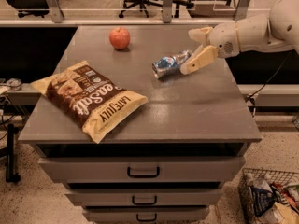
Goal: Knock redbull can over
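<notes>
The redbull can (170, 64) lies on its side on the grey table top (201, 106), right of the middle, with its silver top pointing left toward me. My gripper (195, 48) reaches in from the right on a white arm, just right of the can. Its fingers are spread open. The lower finger (198, 60) rests against the can's far end; the upper finger (200, 34) is above and behind it. The gripper holds nothing.
A red apple (119, 38) sits at the back left of the table. A brown and yellow chip bag (88, 98) lies at the front left. Drawers (142, 171) are below the top. A wire basket (271, 197) stands on the floor at lower right.
</notes>
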Motion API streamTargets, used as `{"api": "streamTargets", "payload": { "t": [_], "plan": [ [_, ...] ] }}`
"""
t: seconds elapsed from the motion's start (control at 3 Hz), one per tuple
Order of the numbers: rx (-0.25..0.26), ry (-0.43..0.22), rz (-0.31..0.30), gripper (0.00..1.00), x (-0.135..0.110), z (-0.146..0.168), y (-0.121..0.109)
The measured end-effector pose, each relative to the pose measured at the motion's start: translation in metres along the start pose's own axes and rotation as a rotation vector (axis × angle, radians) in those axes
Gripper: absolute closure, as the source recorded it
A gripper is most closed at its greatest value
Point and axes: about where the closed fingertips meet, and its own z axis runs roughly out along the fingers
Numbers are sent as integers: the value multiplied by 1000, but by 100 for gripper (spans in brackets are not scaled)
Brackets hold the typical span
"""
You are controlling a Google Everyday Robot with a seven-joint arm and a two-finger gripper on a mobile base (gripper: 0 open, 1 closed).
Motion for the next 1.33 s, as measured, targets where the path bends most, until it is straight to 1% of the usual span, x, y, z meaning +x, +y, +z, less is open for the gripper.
{"api": "streamTargets", "payload": {
  "t": [0.33,0.67,1.0,1.33],
  "plan": [
    [-13,0,-31,0,-17,-9,13],
    [24,8,-44,0,-19,-28,10],
    [88,34,-72,0,-16,-71,3],
    [134,67,-97,0,-10,-115,0]
  ]
}}
